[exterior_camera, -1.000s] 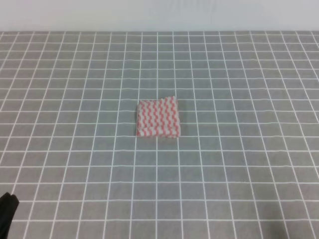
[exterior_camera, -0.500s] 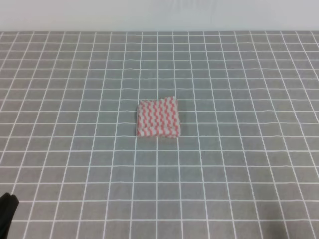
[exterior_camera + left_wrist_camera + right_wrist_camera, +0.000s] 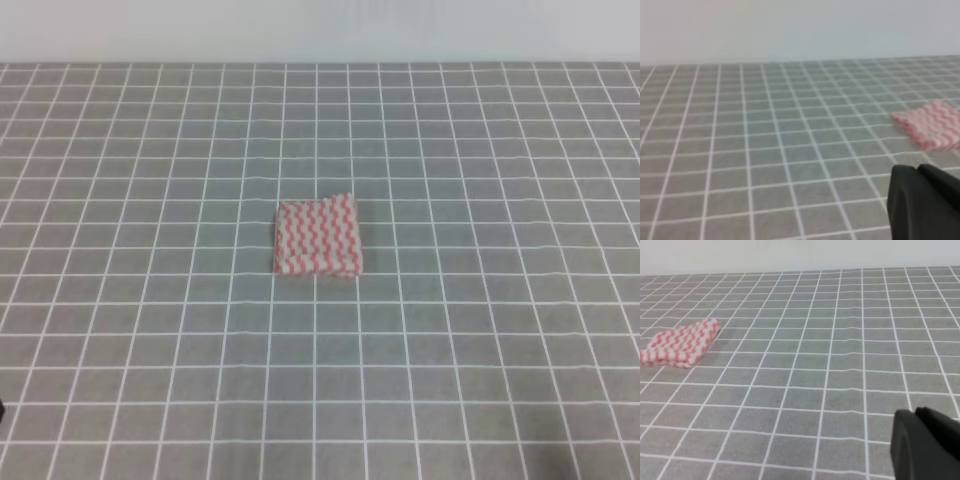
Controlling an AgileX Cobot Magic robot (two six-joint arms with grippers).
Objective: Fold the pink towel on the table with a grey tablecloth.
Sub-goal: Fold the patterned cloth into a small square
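**Mia:** Pink towel [image 3: 317, 236] looks folded already, right? It is a small, neat square with layers showing along its front edge.

**Sam:** I think so too. It sits flat near the middle of the table with a grey tablecloth [image 3: 480, 150], and nothing is touching it.

**Mia:** Where are the robot's hands?

**Sam:** Both are well away from it. In the left wrist view a dark bit of the left gripper [image 3: 925, 202] shows at the bottom corner, with the towel off to its right. In the right wrist view a dark bit of the right gripper [image 3: 925, 442] shows the same way, with the towel far off to its left.

**Mia:** Are they open or closed?

**Sam:** I can't tell. Only a small black piece of each one shows. Neither one is holding the towel, though.

**Mia:** So what is left to do?

**Sam:** Not much, I guess. The folding seems done. One back corner sticks up a tiny bit, but the pile looks tidy. Maybe the arms just rest now.
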